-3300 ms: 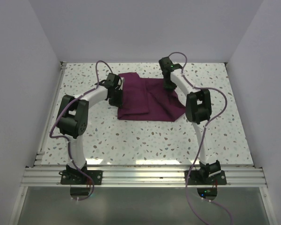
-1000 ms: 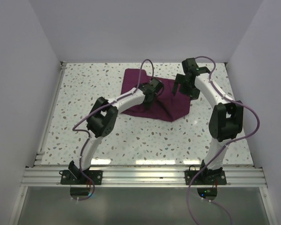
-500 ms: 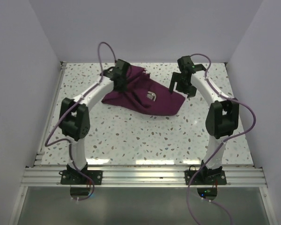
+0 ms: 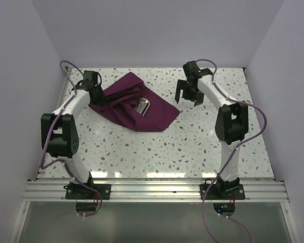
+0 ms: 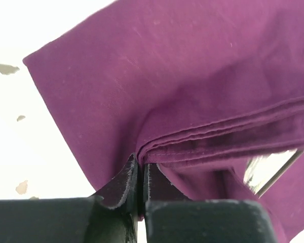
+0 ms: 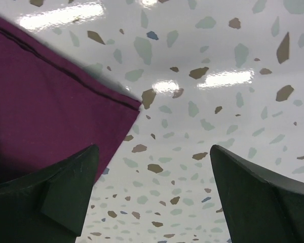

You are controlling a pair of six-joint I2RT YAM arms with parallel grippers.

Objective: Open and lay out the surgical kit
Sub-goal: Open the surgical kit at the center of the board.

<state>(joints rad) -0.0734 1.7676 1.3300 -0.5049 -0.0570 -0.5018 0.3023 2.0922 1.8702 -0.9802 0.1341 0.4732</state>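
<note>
speckled table [image 4: 157, 152] bears maroon wrap [image 4: 154, 119] pinched by left hand [image 5: 141, 167].

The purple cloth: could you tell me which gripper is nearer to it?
Left. The left gripper is shut on the purple cloth; the right gripper hangs open beside its corner.

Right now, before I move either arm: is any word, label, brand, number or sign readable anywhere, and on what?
No readable text in any view.
Maroon cloth wrap: plain fabric, no tag or print showing.
Steel tray: only glare, no stamp that can be made out.
Table: speckle pattern only.
Left gripper and right gripper: bare black fingers, no markings.
</note>
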